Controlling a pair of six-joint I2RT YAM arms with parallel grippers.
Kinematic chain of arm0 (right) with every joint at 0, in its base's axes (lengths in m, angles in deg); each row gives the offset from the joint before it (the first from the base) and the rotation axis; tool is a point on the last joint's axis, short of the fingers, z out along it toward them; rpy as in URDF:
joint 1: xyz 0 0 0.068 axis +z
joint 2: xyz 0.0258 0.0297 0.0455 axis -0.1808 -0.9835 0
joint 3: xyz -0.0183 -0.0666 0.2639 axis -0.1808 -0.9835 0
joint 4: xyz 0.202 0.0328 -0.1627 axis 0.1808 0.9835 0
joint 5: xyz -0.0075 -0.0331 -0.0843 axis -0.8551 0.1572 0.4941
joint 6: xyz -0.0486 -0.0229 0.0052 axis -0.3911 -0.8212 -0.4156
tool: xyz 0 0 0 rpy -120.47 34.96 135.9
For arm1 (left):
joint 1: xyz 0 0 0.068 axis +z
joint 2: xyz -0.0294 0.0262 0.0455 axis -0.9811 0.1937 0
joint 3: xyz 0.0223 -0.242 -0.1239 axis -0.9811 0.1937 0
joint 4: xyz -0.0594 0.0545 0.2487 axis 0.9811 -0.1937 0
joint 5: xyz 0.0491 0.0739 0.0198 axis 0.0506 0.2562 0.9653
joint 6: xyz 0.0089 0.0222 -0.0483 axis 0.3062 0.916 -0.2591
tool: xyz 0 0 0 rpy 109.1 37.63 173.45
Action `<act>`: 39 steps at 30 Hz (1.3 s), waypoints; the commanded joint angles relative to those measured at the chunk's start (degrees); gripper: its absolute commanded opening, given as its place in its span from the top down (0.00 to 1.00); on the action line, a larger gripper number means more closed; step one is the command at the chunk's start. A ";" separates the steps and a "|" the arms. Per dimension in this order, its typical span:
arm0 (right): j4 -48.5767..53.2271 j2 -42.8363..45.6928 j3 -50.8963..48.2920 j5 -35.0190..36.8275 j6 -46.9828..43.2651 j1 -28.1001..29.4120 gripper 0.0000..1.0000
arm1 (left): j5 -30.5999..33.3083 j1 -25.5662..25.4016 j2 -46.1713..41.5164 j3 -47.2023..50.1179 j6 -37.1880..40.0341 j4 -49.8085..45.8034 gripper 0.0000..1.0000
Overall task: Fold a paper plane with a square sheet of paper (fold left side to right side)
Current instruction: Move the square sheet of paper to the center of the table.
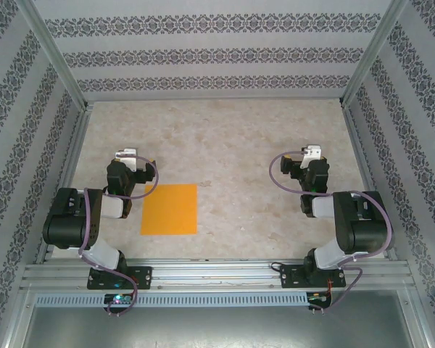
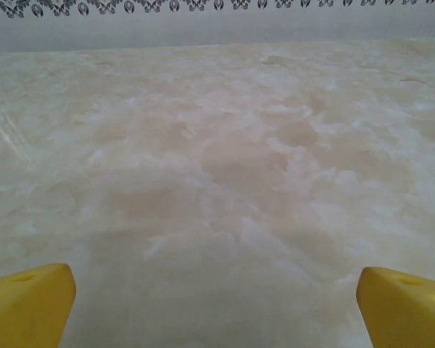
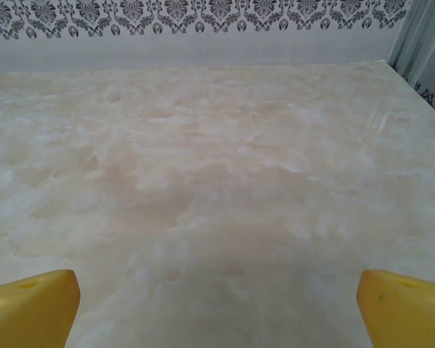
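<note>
The left pincer [image 2: 217,310] stands spread wide, its two yellow fingers [image 2: 27,304] at the far bottom corners of its wrist view with nothing between them but bare table [image 2: 225,181]. The right pincer [image 3: 217,310] is spread just as wide and holds nothing.

The orange sheet of paper [image 1: 170,209] lies flat and unfolded on the table, just to the right of the left pincer and a little behind it, toward the arm bases. Its left edge runs close beside the left arm's wrist, though whether they touch cannot be told from above. Its four edges look straight and its corners lie down. The sheet is well apart from the right pincer, off to that pincer's left and behind it.

Ahead of both pincers the table runs open to the patterned back wall [image 1: 217,54], where its far edge meets the wall's base. Between the two pincers lies a wide bare stretch. Behind the sheet, a strip of bare table separates its near edge from the metal rail [image 1: 217,270] that carries the arm bases. The left side wall [image 1: 29,145] stands close outside the left arm's elbow, and the right side wall [image 1: 409,145] close outside the right arm, so the tightest room is at the sides.
</note>
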 commanded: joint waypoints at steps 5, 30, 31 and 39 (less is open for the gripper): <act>-1.19 0.49 -0.07 1.20 -0.28 1.00 0.02 | -0.77 0.33 -0.01 -0.11 -0.50 -0.40 0.00; 3.16 6.94 -0.73 1.72 0.51 0.56 0.02 | 3.44 0.28 -8.56 -0.08 -1.62 -7.29 0.00; 6.11 9.51 -0.56 2.22 0.86 0.56 0.02 | 4.36 0.24 -11.63 -0.93 -1.97 -11.17 0.00; 37.89 26.68 5.32 -3.02 10.08 0.65 0.02 | 3.93 0.33 -28.32 -13.34 -17.15 -50.40 0.00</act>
